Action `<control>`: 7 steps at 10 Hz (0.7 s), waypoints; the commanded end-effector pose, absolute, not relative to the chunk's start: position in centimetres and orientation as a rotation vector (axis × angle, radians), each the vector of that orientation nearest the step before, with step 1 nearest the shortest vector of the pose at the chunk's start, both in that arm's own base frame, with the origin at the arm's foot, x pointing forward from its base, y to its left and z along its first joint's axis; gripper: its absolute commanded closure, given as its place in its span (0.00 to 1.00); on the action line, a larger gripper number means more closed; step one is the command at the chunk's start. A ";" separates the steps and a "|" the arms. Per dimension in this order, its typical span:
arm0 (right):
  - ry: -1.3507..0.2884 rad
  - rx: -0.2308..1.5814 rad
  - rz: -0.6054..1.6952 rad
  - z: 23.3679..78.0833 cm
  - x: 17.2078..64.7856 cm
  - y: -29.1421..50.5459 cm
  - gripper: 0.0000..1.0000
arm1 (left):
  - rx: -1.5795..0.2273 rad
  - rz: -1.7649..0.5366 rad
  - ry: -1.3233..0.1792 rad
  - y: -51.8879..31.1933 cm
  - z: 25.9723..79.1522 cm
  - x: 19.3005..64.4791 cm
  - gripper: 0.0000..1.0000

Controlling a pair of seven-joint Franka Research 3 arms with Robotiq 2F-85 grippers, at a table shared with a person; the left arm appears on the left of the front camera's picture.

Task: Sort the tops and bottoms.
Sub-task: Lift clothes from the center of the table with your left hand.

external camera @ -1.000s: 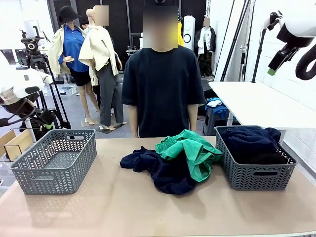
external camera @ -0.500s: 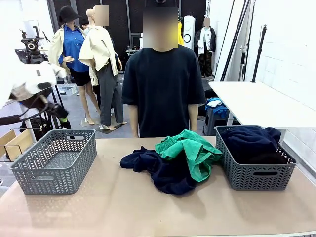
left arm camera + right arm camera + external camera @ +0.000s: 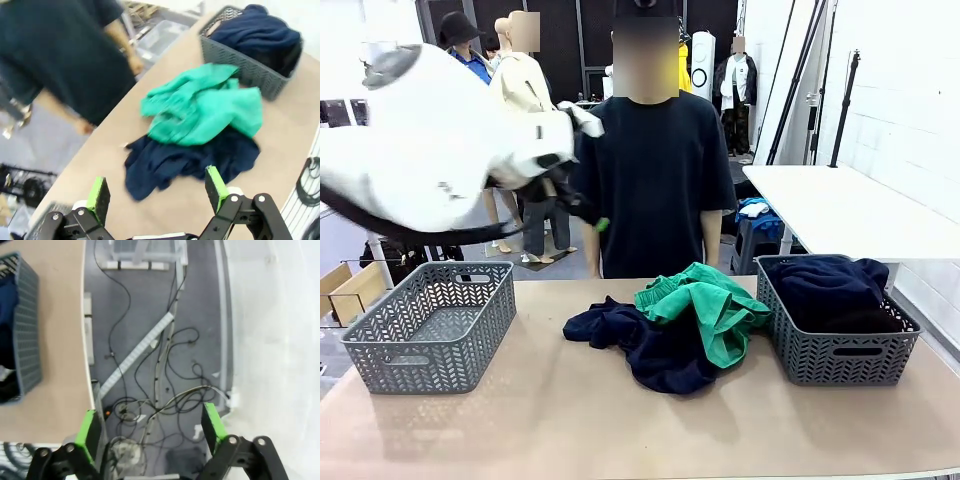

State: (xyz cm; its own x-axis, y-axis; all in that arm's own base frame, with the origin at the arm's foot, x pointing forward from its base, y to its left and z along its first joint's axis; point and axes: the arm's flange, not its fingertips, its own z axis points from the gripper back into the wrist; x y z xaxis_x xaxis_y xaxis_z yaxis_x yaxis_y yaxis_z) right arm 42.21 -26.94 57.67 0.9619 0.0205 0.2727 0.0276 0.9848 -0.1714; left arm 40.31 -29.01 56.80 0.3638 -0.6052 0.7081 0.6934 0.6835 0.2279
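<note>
Table: we see a tan top spanning the lower half of the front view, with two baskets and a clothes pile on it
Left arm: a big white shape in the upper left of the front view, blurred, raised well above the table
Person: stands at the far edge, centre of the frame, in a dark T-shirt, arms down
Right basket: grey, at the right of the frame; we see dark navy clothing heaped over its rim
Left basket: grey, at the left of the frame, well apart from the pile
Navy garment: crumpled at the table's centre, partly under the green one
Green garment: lies on the navy one, just beside the right basket
Left gripper: we see its green pads spread wide apart, gripping nothing, above the pile in its wrist view
Right gripper: fingers apart and empty, over a grey floor with cables, the table edge at the frame's left
</note>
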 end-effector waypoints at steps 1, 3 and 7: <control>-0.265 -0.116 -0.069 55.4 40.8 -27.2 0.00 | -0.225 -0.930 -0.790 -34.2 56.6 45.4 0.00; -0.227 -0.064 -0.093 52.5 40.0 -27.8 0.00 | -0.247 -1.000 -0.729 -40.4 54.4 47.9 0.00; -0.230 0.016 -0.087 50.1 39.2 -28.0 0.00 | -0.267 -1.000 -0.697 -44.4 50.9 47.2 0.00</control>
State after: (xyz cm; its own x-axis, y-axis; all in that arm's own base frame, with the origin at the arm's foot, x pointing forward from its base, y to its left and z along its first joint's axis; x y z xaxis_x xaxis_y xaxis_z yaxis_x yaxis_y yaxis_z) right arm 39.45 -28.19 50.42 0.9758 -0.0980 0.1957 0.1027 0.9946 -0.0139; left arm 47.58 -46.26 49.54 0.3446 -0.6927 0.6336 0.8624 0.5003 0.0779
